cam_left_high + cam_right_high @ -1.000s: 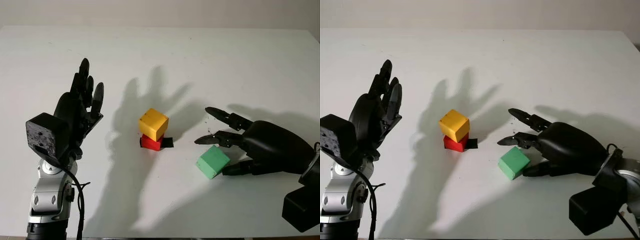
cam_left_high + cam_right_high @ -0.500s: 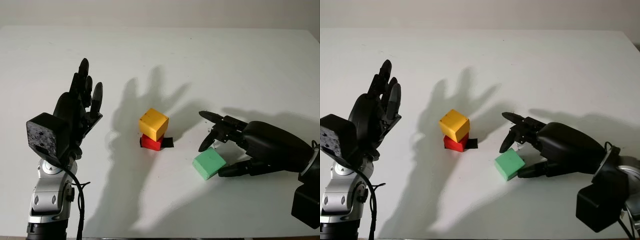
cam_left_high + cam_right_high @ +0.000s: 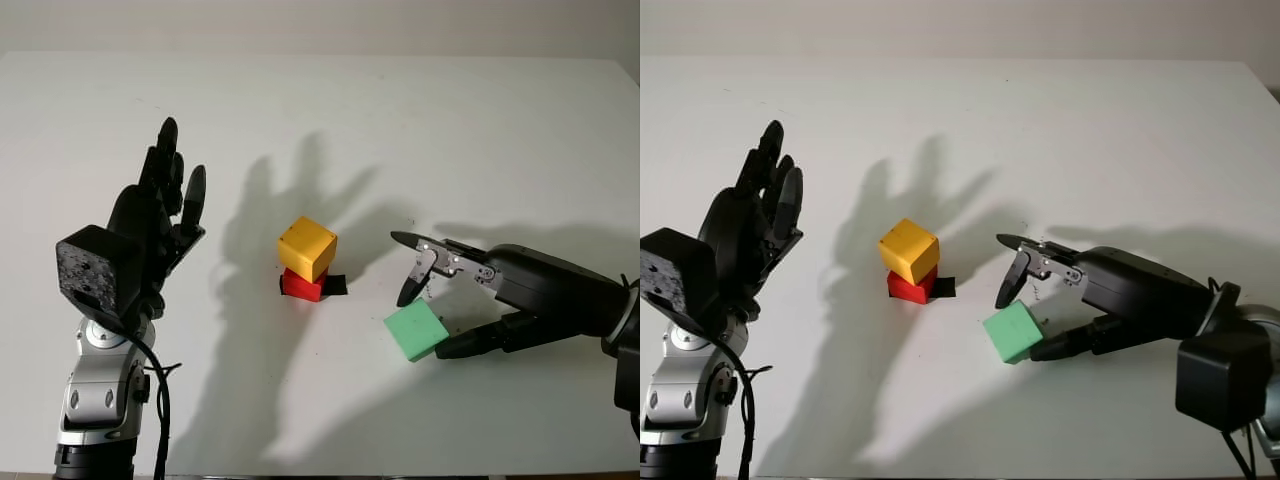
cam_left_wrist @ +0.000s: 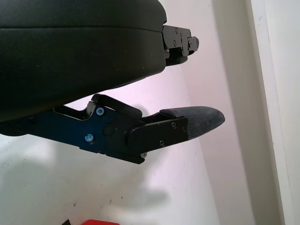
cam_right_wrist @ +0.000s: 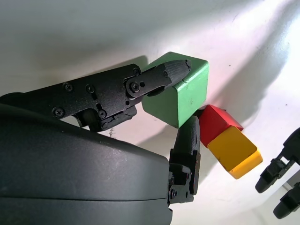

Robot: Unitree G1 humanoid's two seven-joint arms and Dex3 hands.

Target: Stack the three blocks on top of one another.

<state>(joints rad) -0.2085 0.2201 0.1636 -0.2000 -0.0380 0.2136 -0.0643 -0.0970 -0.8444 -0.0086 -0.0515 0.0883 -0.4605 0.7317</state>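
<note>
Left eye view, going left to right: the left hand [image 3: 160, 215] is parked upright over the table [image 3: 480, 120] at the left side, open and holding nothing, same as it was 1 second ago. In the middle the yellow block [image 3: 308, 248] sits skewed on top of the red block [image 3: 303, 286], with a small black mark [image 3: 336, 284] on the table just beside the red one, so 2 of the 3 are already stacked. To the right is where stuff changed: 1 second ago the right hand [image 3: 440, 300] was spread around the green block [image 3: 415, 331] without holding it, and now the fingers have curled in and the block looks tipped but still on the table, shifted a bit toward the stack. I'd say that means the grasp isn't on yet and the next move is opening the hand again, not carrying it over onto the yellow one, which is rotated, so landing it flat could be fiddly. The right wrist view gives what the head views can't: one fingertip [image 5: 171, 70] is pressed on the top edge of the green block and another finger is against its near side, so the fingers are around it, but it isn't pinched. The left wrist view just adds a sliver of red at its edge.
</note>
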